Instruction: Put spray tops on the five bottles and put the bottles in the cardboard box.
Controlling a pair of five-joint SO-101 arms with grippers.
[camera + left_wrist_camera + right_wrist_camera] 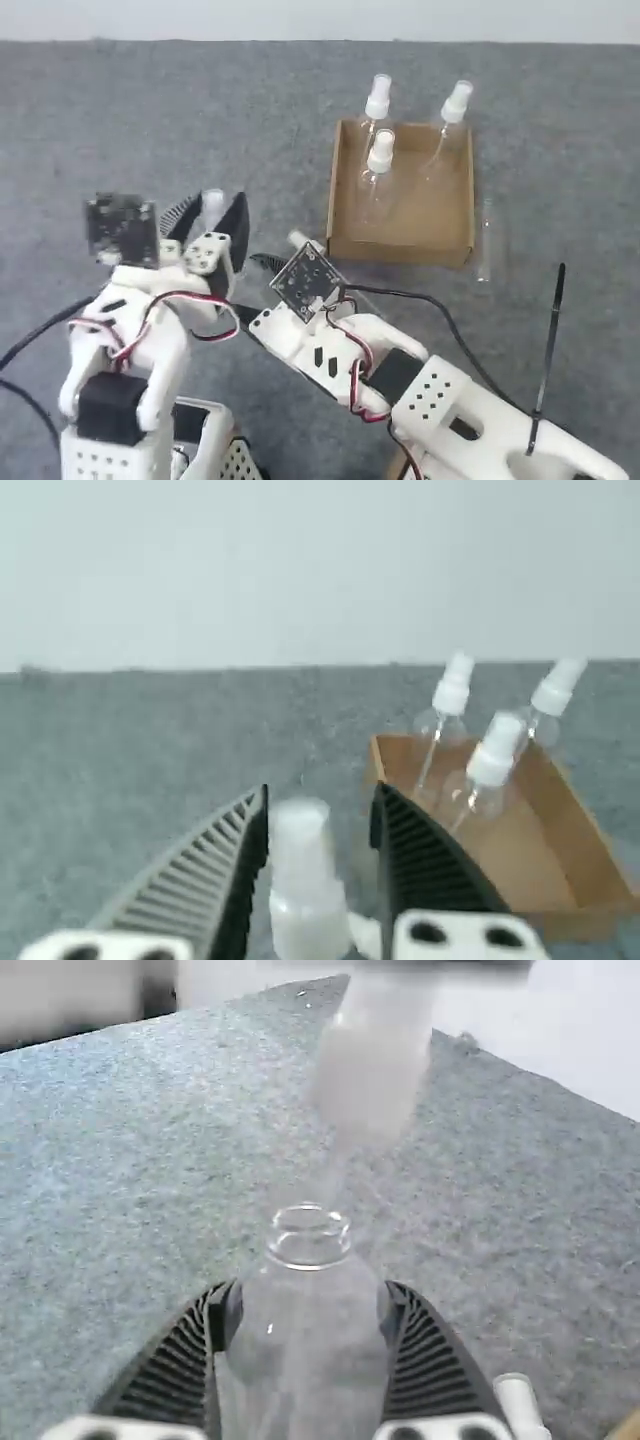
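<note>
Left hand (320,798) opens around spray top (299,865), right hand (308,1302) holds bottle (304,1350).

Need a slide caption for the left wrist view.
Left claw opens around a spray top; three capped bottles sit in the cardboard box.

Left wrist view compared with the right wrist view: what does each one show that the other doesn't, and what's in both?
Only the left wrist view: the left pincer, and the cardboard box with three capped bottles standing in it.

Only the right wrist view: the right pincer, closed on an open bottle that has no top.

Both: the grey mat. Probably also the spray top: the left pincer is opening around it in one view, and the other has a white blur just above the open bottle's neck.
</note>
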